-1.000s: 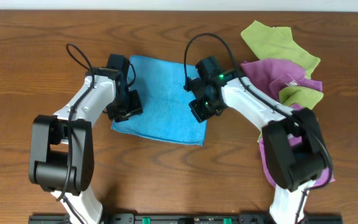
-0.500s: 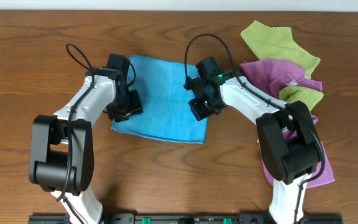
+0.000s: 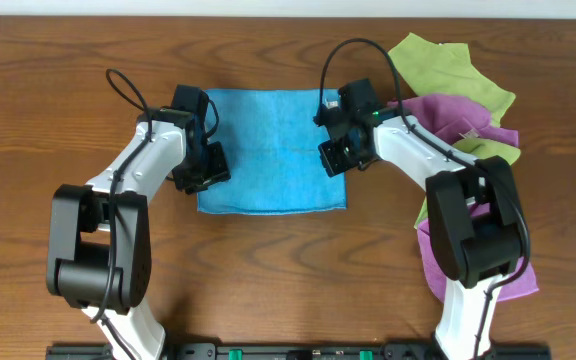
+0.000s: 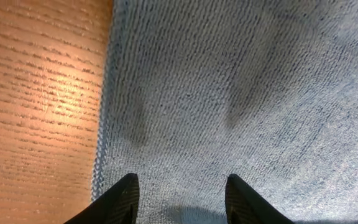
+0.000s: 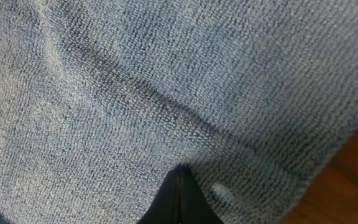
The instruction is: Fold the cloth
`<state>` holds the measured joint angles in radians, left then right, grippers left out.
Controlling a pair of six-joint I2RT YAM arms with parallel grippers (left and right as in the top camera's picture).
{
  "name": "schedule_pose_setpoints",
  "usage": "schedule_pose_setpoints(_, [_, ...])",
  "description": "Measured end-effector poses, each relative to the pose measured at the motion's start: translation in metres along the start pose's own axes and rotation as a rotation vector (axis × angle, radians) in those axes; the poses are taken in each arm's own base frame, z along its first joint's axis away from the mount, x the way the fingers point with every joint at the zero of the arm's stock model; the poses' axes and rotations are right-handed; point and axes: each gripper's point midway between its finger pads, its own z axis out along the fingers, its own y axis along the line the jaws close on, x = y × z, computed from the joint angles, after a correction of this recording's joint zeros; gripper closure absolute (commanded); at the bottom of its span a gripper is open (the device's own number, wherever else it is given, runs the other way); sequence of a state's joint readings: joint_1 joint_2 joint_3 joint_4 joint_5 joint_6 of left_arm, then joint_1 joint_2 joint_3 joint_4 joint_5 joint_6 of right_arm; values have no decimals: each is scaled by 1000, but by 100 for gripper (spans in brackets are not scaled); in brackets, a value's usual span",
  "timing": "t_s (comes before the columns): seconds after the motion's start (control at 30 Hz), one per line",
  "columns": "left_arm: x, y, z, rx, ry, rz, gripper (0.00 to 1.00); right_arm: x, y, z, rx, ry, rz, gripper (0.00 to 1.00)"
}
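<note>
The sky-blue cloth [image 3: 268,150] lies flat on the wooden table between the two arms, roughly rectangular. My left gripper [image 3: 202,168] hangs open over its left edge; in the left wrist view the cloth [image 4: 241,93] fills most of the frame under the left gripper [image 4: 182,196], whose two fingers stand apart with nothing between them. My right gripper [image 3: 340,150] is at the cloth's right edge. In the right wrist view the right gripper [image 5: 179,177] is shut, its tips pinched into the cloth [image 5: 135,81], and a ridge of fabric runs up to them.
A heap of lime-green cloths [image 3: 448,65] and purple cloths [image 3: 448,120] lies at the back right, close behind the right arm. Another purple cloth [image 3: 513,275] lies by the right arm's base. Bare wood [image 4: 36,93] borders the blue cloth's left edge.
The right gripper has moved right and toward the back, pulling the cloth's right side with it. The cloth now lies wider and squarer. The left arm has stayed put.
</note>
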<state>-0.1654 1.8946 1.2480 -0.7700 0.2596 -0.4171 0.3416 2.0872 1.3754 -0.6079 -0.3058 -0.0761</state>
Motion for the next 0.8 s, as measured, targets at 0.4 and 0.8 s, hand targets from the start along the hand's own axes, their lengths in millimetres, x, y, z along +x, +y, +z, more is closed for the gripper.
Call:
schedule_pose_setpoints(0.4, [-4, 1, -10, 10, -25, 58, 53, -4, 19, -14, -94, 40, 19, 95])
schedule_pose_setpoints(0.8, [12, 12, -97, -13, -178, 124, 59, 3, 54, -115, -113, 87, 35, 97])
